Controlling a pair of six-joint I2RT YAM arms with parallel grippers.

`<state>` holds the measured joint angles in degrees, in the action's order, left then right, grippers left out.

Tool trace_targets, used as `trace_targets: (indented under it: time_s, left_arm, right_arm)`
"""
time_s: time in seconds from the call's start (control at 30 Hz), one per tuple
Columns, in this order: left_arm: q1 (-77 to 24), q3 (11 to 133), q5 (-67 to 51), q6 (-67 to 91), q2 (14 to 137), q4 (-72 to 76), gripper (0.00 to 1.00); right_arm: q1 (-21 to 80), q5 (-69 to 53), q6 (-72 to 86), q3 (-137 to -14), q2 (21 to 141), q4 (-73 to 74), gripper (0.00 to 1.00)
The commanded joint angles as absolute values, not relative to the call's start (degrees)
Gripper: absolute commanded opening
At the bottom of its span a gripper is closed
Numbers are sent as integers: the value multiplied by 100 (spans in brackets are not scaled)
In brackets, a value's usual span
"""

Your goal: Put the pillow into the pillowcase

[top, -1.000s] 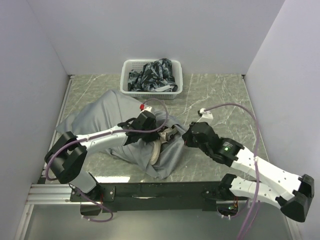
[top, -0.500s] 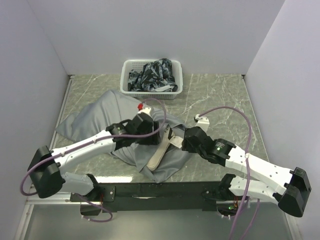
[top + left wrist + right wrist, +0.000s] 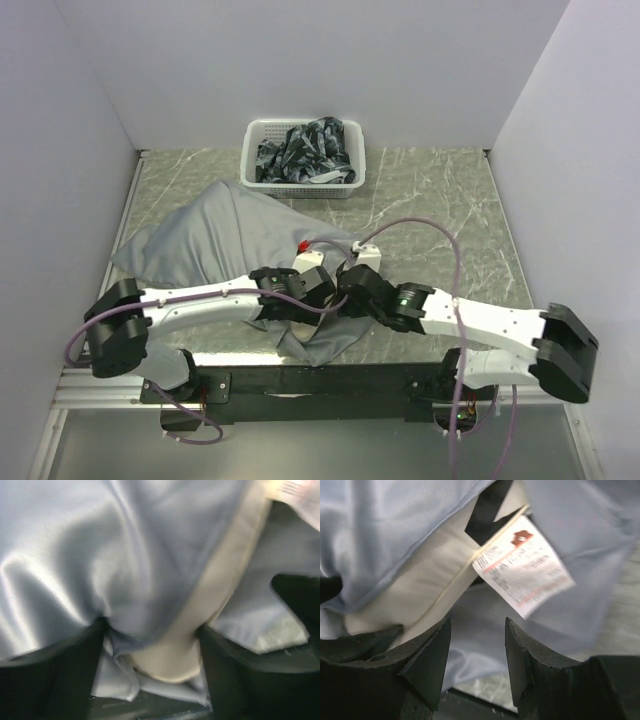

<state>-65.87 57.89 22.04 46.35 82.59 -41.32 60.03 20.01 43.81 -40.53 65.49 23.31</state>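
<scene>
We see the grey pillowcase (image 3: 210,235) lying crumpled on the bench (image 3: 440,200), running from the left side down towards the near edge. Both arms meet over its near end. From above the pillow hardly shows. In the left wrist view a cream edge of the pillow (image 3: 210,605) pokes out from under the grey cloth.

The left gripper (image 3: 152,635) is closing on the pillowcase. Grey fabric and that cream edge fill the gap between its 2 fingers (image 3: 55,680), and the cloth puckers against them. The right gripper (image 3: 477,630) sits just beside it with its jaws apart and nothing between them. Beyond it a white printed tag (image 3: 522,570) hangs over the cloth next to the cream seam.

At the far edge stands 1 white basket (image 3: 252,150) holding a dark patterned cloth (image 3: 305,145), well apart from the arms.
</scene>
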Motion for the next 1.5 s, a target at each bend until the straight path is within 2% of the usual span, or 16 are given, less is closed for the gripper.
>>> trace_targets:
  time_s: [0.0,0.03,0.07,0.17,0.37,0.57,0.73,0.87,0.97,1.07,1.13,1.2,1.47]
  left_arm:
    - [-6539,5854,2875,4825,8604,-4045,62]
    - [-6469,5723,2796,4816,8604,-3939,51]
    - [-6434,5652,2734,4825,8587,-3824,28]
    - [-6302,5467,2567,4895,8464,-3613,1]
    - [-5986,5150,2004,4931,7806,-3112,1]
    - [-5801,4984,1671,4922,7682,-2910,1]
    - [-5722,4904,1494,4887,7690,-2751,1]
    - [-5730,4904,1450,4904,7682,-2725,1]
    - [-5713,4887,1415,4904,7638,-2681,1]
    - [-5704,4896,1380,4913,7646,-2672,1]
    - [-5678,4896,1319,4913,7647,-2611,1]
    - [-5608,4887,1275,4913,7655,-2575,1]
    - [-5414,4878,1020,4904,7769,-2435,1]
  right_arm:
    - [6038,1749,4421,-3771,7022,1249,54]
    - [6038,1697,4438,-3727,7170,1057,55]
    - [6038,1670,4465,-3709,7241,968,55]
    - [6038,1679,4561,-3621,7488,669,55]
    - [6029,1863,4834,-3656,8006,422,54]
    - [6038,2162,5159,-3692,8350,774,54]
    - [6020,2259,5203,-3682,8455,870,62]
    - [6021,2241,5177,-3779,8762,835,62]
    - [6021,2355,5194,-3832,8912,958,56]
    - [6012,2487,5221,-3823,8903,1124,39]
    - [6021,2566,5256,-3753,8807,1230,20]
    - [6029,2636,5299,-3648,8544,1396,11]
    - [6073,2558,5212,-3147,6902,1679,8]
